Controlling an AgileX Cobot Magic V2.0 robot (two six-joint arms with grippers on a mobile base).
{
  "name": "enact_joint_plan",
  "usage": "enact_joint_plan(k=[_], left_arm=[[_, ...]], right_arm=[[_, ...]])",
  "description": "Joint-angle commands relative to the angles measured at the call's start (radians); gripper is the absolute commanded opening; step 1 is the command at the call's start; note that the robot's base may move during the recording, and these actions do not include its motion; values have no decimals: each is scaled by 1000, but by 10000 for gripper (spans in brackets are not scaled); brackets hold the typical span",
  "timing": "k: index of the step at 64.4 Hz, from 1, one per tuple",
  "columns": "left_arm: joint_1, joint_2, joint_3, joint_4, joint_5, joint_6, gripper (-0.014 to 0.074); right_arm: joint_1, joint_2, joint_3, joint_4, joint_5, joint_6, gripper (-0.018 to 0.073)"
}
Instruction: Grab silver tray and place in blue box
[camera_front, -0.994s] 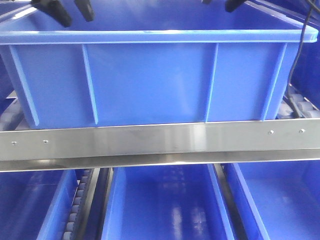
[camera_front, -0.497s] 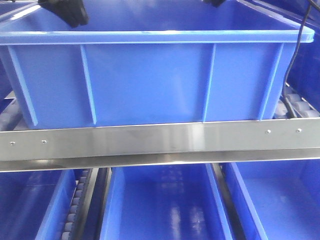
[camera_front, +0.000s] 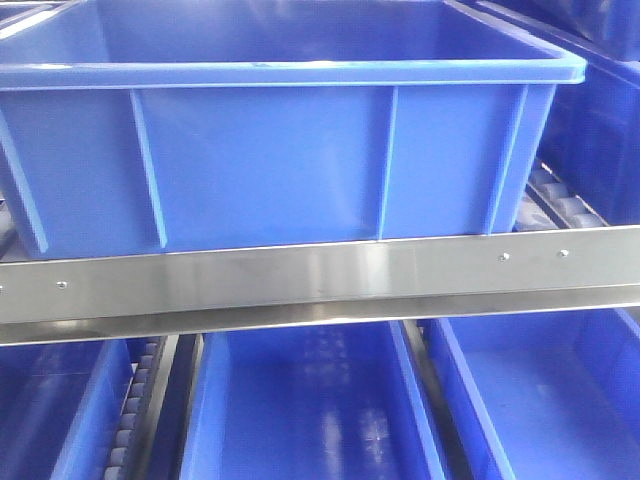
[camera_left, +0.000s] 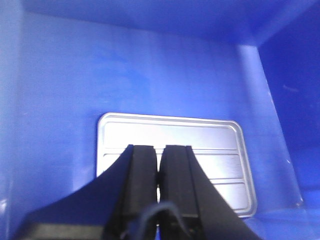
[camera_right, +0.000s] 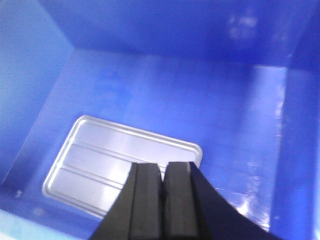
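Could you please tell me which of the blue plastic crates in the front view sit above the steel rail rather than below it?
The large ribbed blue box with the flanged rim stands on the upper level with other blue crates to its right, behind the steel rack rail; the remaining blue crates lie on the lower level beneath the rail.

the blue box is bright blue all over, with paler vertical ribs on its side and a lighter line along its rim. the steel rail under it is brushed silver with small screw heads. the lower bins are the same blue, with white glare streaks. inside the box, the silver tray is shiny pale silver with long raised ridges. the left gripper and right gripper are matt black.
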Motion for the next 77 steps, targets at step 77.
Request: enact_joint_plan(k=[77], left_arm=[[0, -1160, 950, 272, -497, 8, -6]], right_arm=[[2, -1245, 914, -36, -102, -30, 56]])
